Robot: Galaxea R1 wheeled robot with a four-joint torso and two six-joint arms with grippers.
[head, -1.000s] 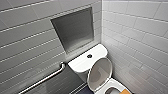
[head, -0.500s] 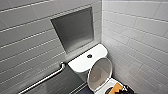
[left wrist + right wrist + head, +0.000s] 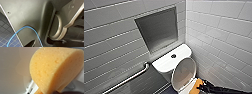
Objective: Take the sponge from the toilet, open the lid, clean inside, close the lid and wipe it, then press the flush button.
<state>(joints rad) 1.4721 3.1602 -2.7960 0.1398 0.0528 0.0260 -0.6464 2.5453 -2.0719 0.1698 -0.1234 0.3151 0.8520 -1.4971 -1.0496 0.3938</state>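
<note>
STEP: clean inside | my right hand point(image 3: 200, 87): clamped on sponge point(image 3: 195, 84), lid point(image 3: 183, 73) up | RISK: sponge bends, may slip into toilet point(image 3: 169, 62) under scrubbing pressure.

Toilet point(image 3: 164, 67) is set into the tiled wall corner, flush button point(image 3: 173, 56) is seated mid cistern top point(image 3: 184, 51), lid point(image 3: 184, 73) is stood up against the cistern, floor point(image 3: 5, 27) is laid in small dark tiles.

Soft even light; faint sheen on the lid point(image 3: 183, 73).
</note>
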